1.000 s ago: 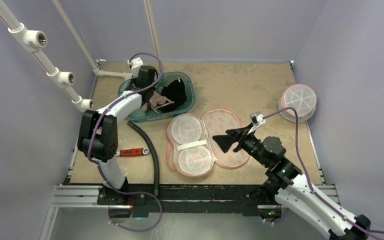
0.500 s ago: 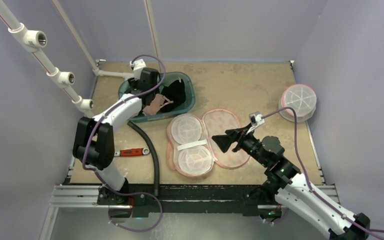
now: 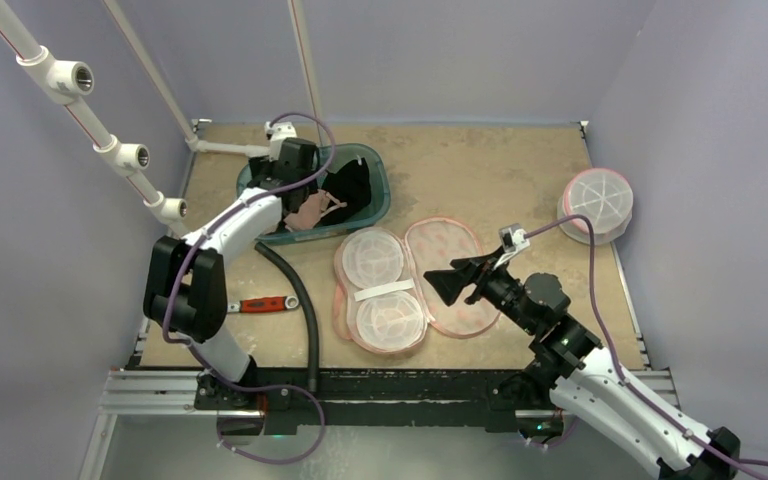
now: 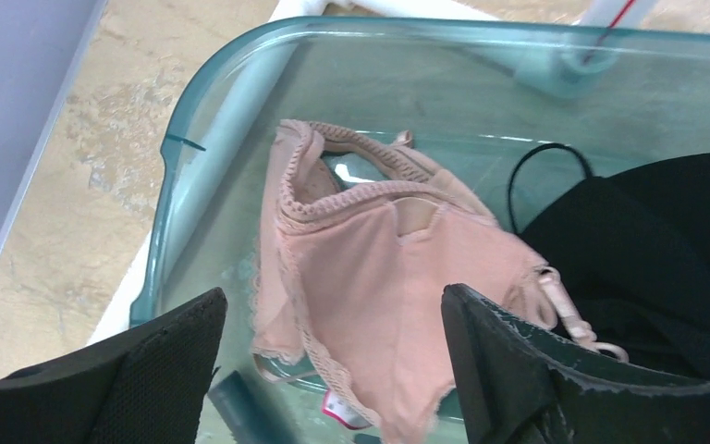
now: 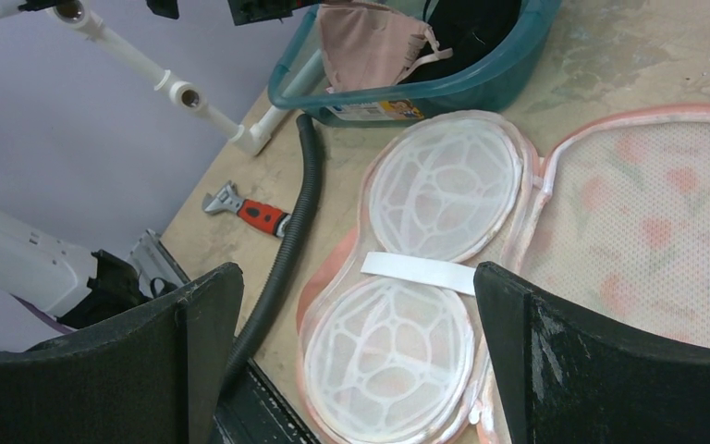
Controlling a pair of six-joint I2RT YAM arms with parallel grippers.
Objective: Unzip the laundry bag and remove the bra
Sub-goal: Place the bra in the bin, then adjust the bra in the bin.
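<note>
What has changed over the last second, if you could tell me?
The left gripper opened and let go of the pink bra, which now lies in the teal bin beside the black garment. The right gripper stayed open above the unzipped laundry bag, which did not move.

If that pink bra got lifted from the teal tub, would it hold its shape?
Probably not: the bra lies crumpled against the tub wall, so it would likely flop. Thin fabric and lace suggest it is very light. Its strap lies by the black garment and might snag it.
</note>
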